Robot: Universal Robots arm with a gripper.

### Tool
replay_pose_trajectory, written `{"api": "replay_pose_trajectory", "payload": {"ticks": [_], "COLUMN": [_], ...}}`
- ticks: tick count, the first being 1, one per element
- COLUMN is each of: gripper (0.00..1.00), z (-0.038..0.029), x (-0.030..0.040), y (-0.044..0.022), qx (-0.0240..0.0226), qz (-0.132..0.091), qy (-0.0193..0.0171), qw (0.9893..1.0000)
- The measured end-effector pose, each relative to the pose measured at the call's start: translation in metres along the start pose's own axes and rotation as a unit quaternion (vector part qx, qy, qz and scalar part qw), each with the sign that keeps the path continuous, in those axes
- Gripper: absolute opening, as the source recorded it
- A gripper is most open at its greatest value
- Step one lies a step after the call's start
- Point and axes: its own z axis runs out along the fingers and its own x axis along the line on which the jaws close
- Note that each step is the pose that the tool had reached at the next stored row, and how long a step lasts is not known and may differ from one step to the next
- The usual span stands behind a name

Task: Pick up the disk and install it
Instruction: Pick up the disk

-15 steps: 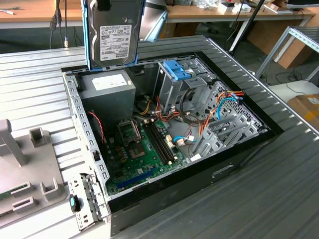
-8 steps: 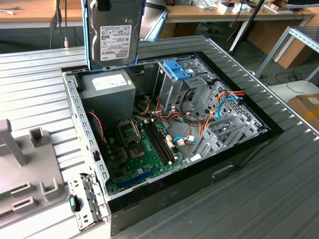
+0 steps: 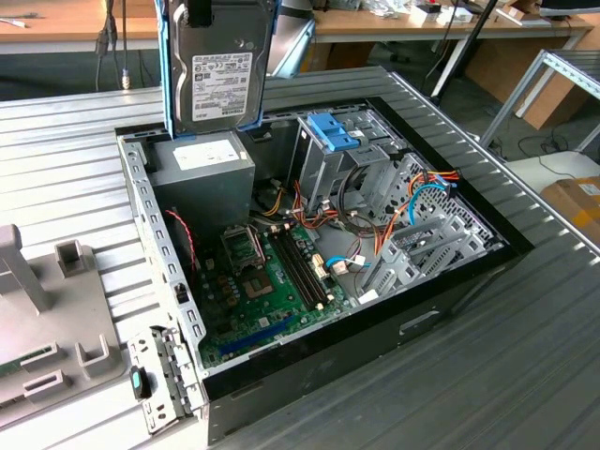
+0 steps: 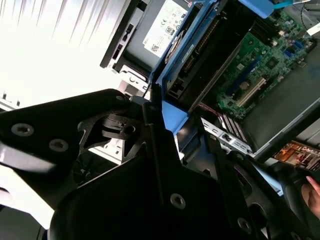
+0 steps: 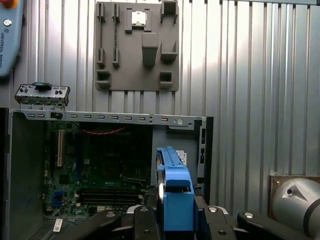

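The black fingers point(image 5: 144, 222) are clenched on the disk point(image 5: 175, 187), one on each flat side of its blue carrier. In the first wrist view the gripper point(image 5: 176, 224) holds the drive edge-on, with the carrier's blue rim facing the camera.

In the exterior view the disk point(image 3: 221, 80) hangs upright from the gripper point(image 3: 199, 11), its white printed label turned toward the camera. It is raised over the far corner of the open computer case point(image 3: 441, 300) on the exterior view's left. There it is directly above the grey power supply point(image 3: 204, 167) with the white sticker. Whether its lower edge touches that box cannot be told.

To the exterior view's right of the power supply stands the metal drive cage point(image 3: 328, 173). A bare blue bracket point(image 3: 333, 129) sits on top of the cage, apart from the held drive. The green motherboard point(image 3: 267, 281) lies on the case floor nearer the camera. Orange and blue cables point(image 3: 422, 192) loop past the cage on the exterior view's right.

The case lies on its side on a ribbed metal table point(image 3: 66, 159). A grey fixture plate point(image 3: 42, 319) with raised pegs rests on the table at the exterior view's left. Just beside the case's near corner sits a small perforated metal panel point(image 3: 155, 384).
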Motion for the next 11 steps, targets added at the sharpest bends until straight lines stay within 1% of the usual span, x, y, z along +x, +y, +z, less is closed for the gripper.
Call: {"api": "replay_pose_trajectory", "payload": {"ticks": [4,8,11], "gripper": [0.36,0.36,0.36], "z": [-0.0002,-0.0003,-0.0004], "x": [0.0048,0.0050,0.0066], "y": [0.0001,0.0001,0.0001], "qx": [0.0001,0.0000,0.0000], "qz": [0.000,0.000,0.000], "qy": [-0.0001,0.0000,0.0000], "qw": [1.0000,1.0000,1.0000]}}
